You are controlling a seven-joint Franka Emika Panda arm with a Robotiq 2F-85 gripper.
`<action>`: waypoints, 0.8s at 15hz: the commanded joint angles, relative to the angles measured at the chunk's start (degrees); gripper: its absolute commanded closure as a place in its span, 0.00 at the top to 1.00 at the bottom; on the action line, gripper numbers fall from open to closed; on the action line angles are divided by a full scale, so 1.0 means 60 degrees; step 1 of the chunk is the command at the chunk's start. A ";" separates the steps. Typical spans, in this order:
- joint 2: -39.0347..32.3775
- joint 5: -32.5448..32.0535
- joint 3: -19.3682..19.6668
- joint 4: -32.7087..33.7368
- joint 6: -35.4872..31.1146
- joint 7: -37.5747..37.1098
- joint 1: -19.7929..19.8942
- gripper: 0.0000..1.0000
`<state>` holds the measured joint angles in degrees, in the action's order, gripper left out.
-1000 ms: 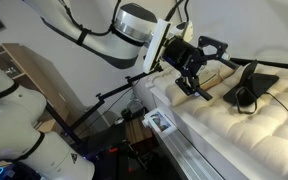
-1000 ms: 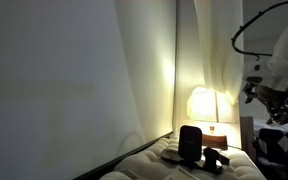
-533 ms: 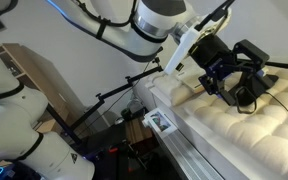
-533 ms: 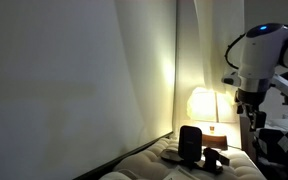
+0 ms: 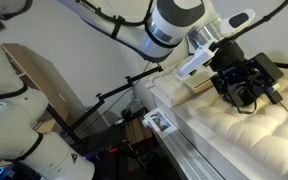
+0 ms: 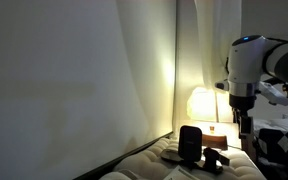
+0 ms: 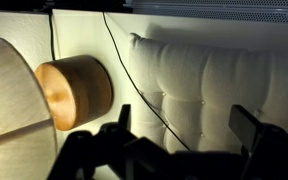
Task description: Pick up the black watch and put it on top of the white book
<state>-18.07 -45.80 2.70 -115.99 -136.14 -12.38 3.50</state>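
Item 1, stage 1 of 2: gripper (image 7: 184,130) over quilted bench (image 5: 234,130), jaws spread wide and empty; black watch (image 6: 191,143) standing ungrasped on bench; lift and placement on white book outstanding.

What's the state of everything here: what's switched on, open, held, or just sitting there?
Lamp: switched on, glowing.
Gripper: open, nothing between its fingers.
Black upright item: standing on the padded surface, not held.
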 commanded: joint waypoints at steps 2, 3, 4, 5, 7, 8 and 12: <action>-0.0004 0.0093 0.0202 0.0013 -0.0021 0.0051 -0.0193 1.00; -0.0003 0.0093 0.0202 0.0016 -0.0021 0.0051 -0.0193 1.00; -0.0004 0.0094 0.0202 0.0018 -0.0022 0.0050 -0.0193 1.00; -0.0004 0.0094 0.0202 0.0018 -0.0022 0.0050 -0.0193 1.00; -0.0004 0.0094 0.0202 0.0019 -0.0022 0.0050 -0.0193 1.00; -0.0012 0.0291 0.0104 -0.0017 -0.0251 0.0698 -0.0063 1.00; -0.0259 0.0754 -0.0078 -0.0103 -0.1203 0.3035 0.0176 1.00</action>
<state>-18.79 -43.64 2.76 -116.17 -139.26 -3.21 3.46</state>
